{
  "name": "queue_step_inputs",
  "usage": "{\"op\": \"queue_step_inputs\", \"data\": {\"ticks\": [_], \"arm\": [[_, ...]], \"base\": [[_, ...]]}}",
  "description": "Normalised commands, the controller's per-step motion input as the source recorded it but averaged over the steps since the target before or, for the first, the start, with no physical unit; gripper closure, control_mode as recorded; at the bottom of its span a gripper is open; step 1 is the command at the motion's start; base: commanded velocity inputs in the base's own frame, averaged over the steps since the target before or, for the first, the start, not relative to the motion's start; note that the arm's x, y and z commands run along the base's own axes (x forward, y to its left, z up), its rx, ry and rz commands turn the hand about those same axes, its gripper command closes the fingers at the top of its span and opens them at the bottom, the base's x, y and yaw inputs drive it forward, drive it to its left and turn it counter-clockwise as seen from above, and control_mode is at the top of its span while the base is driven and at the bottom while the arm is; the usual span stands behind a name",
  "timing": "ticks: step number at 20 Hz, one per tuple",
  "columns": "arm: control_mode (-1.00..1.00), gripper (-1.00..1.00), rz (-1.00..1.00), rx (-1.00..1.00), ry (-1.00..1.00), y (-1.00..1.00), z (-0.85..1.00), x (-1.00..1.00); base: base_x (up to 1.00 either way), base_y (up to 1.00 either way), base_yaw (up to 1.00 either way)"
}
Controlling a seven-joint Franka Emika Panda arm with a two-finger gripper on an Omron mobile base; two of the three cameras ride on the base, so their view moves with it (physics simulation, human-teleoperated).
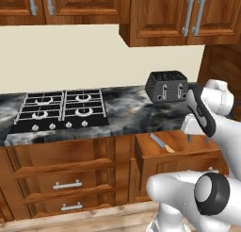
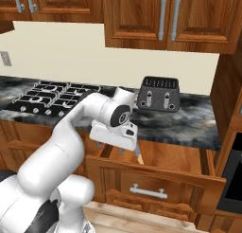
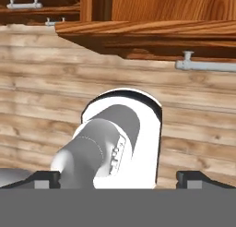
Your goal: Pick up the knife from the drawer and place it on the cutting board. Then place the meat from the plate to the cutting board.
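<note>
Both my fingers [image 3: 46,179] spread wide, empty; my hand hangs over the open drawer [image 1: 188,153], knife [image 1: 161,143] inside it.

Upper cabinets [image 1: 164,14]: reddish-brown wood, silver bar handles. Wall [image 1: 61,56]: plain cream. Surface [image 1: 132,111]: dark marbled stone with a black gas hob [image 1: 61,111] set in and a black toaster [image 1: 167,86] on it. Lower drawer fronts [image 1: 66,184]: matching wood. Floor [image 3: 41,115]: light planks.
</note>
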Motion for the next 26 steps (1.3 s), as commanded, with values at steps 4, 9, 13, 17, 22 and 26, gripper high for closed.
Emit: {"op": "queue_step_inputs", "data": {"ticks": [4,9,13,17,22,26], "arm": [[-1.00,-1.00,0.10,0.03,-0.02,-0.40,-0.26,0.23],[-1.00,-1.00,0.13,0.02,-0.01,-0.27,-0.40,0.37],[-1.00,-1.00,0.14,0.00,-0.05,-0.15,-0.45,0.41],[-1.00,-1.00,0.03,0.00,0.00,-0.01,-0.38,0.44],[-1.00,-1.00,0.00,0.00,0.00,0.00,-0.23,0.38],[-1.00,-1.00,-0.05,0.00,0.00,0.00,-0.18,0.35]], "base": [[0.00,0.00,0.00],[0.00,0.00,0.00],[0.00,0.00,0.00],[0.00,0.00,0.00],[0.00,0.00,0.00],[0.00,0.00,0.00]]}}
